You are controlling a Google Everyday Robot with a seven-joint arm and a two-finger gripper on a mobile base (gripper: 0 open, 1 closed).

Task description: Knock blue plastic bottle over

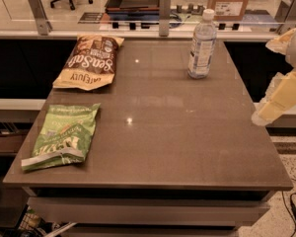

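Observation:
The blue plastic bottle [202, 44] stands upright near the far right of the brown table [177, 132]. It is clear and bluish, with a white cap and a pale label. My gripper [265, 113] hangs at the right edge of the view, just past the table's right side. It is to the right of the bottle and nearer the camera, well apart from it. Part of the arm is cut off by the frame edge.
A brown chip bag [89, 62] lies flat at the far left of the table. A green chip bag [64, 135] lies flat at the near left. A glass barrier with metal posts [164, 14] runs behind the table's far edge.

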